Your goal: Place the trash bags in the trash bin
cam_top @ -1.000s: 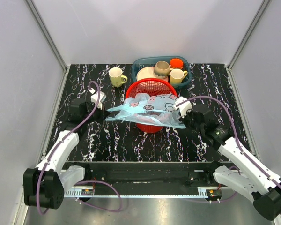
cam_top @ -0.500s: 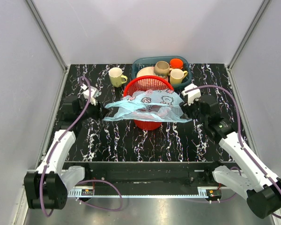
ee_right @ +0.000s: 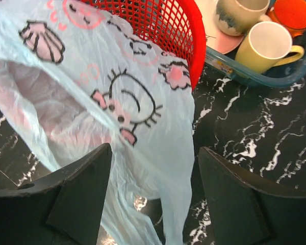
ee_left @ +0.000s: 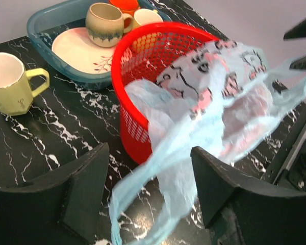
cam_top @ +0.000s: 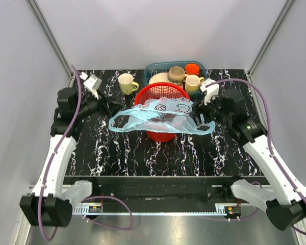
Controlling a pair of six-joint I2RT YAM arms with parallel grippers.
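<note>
While both sets of jaws stand wide apart, pinching nothing, left gripper (ee_left: 149,153) at 9 o'clock and right gripper (ee_right: 154,150) at 3, the trash bag (cam_top: 160,115) sprawls over the trash bin (cam_top: 163,93) rim, long axis 9-to-3, ends drooping past both sides, pink shells and cartoon faces up; teal tray (cam_top: 152,68) beyond at 12

Left arm (cam_top: 58,153) and right arm (cam_top: 268,161) angled inward, left pincer (ee_left: 149,153) and right pincer (ee_right: 155,150) spread wide.
</note>
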